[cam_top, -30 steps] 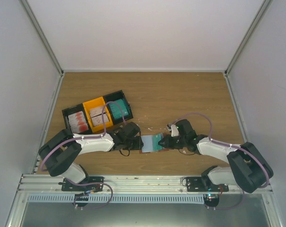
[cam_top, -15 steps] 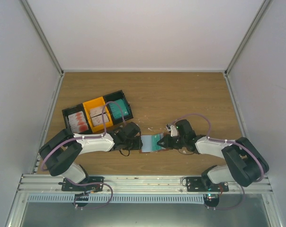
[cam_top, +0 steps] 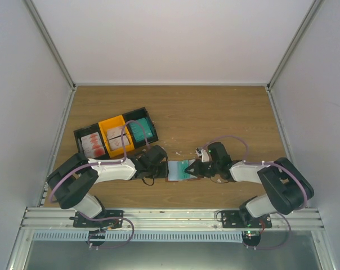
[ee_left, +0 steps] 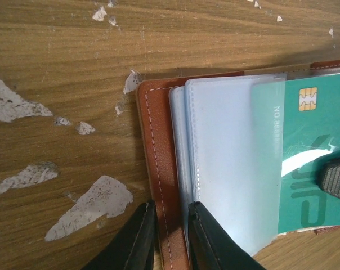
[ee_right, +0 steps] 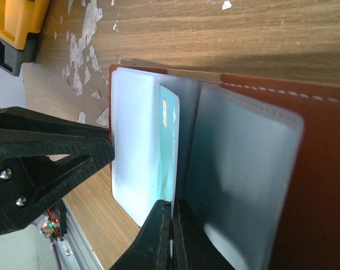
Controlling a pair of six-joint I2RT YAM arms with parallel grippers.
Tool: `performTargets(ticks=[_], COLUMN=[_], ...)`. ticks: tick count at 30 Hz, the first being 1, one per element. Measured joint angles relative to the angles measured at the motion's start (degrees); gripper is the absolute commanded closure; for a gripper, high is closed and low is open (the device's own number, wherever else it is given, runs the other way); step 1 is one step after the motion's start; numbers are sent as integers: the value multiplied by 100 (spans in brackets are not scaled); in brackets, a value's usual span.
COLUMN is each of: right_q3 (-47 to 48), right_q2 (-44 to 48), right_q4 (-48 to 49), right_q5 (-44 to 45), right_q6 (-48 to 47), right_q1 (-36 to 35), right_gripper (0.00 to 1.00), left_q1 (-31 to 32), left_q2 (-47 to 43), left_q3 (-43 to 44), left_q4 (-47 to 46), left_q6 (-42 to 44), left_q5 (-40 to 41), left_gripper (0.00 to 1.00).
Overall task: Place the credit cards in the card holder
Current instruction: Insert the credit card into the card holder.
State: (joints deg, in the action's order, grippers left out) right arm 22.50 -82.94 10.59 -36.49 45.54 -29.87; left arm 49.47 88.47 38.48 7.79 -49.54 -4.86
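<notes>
- At 6 o'clock in the left wrist view, the left gripper (ee_left: 171,216) has its jaws drawn close about the stitched leather edge of the card holder (ee_left: 159,140). They appear to pinch it, though the contact lies at the frame's border.
- At 6 o'clock in the right wrist view, the right gripper (ee_right: 171,214) has its jaws together on the near edge of a teal credit card (ee_right: 169,152).
- Teal credit card: chip showing, set between two of the clear sleeves (ee_left: 220,157) of the open holder. In the left wrist view its 9 o'clock part overlaps the sleeves, and a right fingertip (ee_left: 336,180) rests on its 3 o'clock part.
- Card holder: lying open on the wooden table (ee_left: 57,67) between the two grippers. In the top view the left one meets it from 9 o'clock, the right one from 3 o'clock.
- Table: whitish worn patches just beside the holder's 9 o'clock edge.
- Bins, at 10 o'clock from the holder in the top view and apart from it: an orange bin (cam_top: 110,122) between two black bins (cam_top: 137,113). Red-marked cards (cam_top: 93,145) lie in the black bin on the 9 o'clock side, teal cards (cam_top: 140,132) in the other.
</notes>
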Motion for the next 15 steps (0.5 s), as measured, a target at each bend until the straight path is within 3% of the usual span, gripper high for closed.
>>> performTargets(ticks=[11,15], right_q3=[57,146], right_q2=[-317,-321], right_q4=[317,227], right_q5=[-151,-26], right_q6=[129,122], right_q1=[-55,-186], right_gripper=[96,79], left_q1=[31,31], left_q2=[63,63], left_q3=[-2,-4], left_q4=[-157,-162], left_q6=[0,0], left_q5=[4,4], left_gripper=[84,84])
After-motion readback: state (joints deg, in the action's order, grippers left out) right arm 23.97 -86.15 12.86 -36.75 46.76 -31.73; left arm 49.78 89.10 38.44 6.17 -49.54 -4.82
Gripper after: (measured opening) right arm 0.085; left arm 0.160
